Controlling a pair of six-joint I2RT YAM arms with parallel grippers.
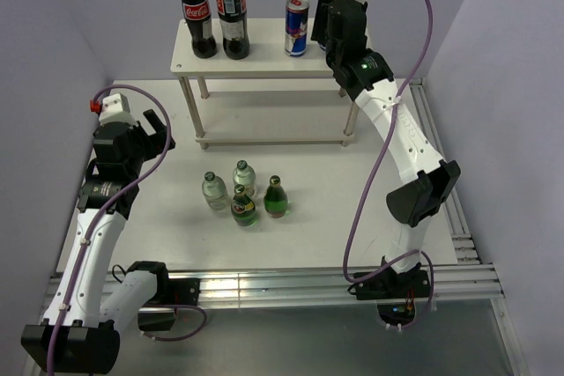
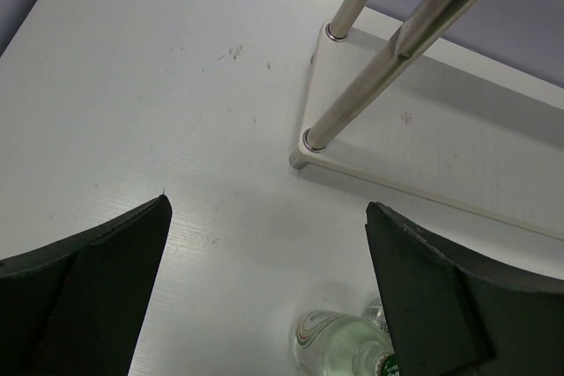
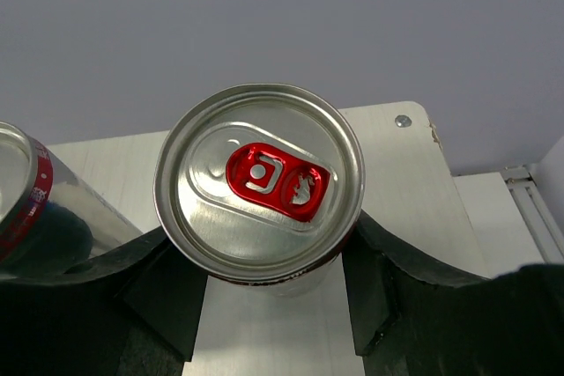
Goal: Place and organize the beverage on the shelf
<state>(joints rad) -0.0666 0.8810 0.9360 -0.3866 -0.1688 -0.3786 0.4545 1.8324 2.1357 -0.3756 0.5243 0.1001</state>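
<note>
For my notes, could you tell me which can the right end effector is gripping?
The right-hand can, clamped between the fingers at the shelf end; the other can stands free to its left.

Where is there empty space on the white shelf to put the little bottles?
The cream-white two-tier shelf has a lower board that looks bare end to end. On top, one gap lies between the two tall dark cola bottles and the slim blue-and-silver can. The top's right end is crowded: the jaws of the right arm grip a second can.
</note>
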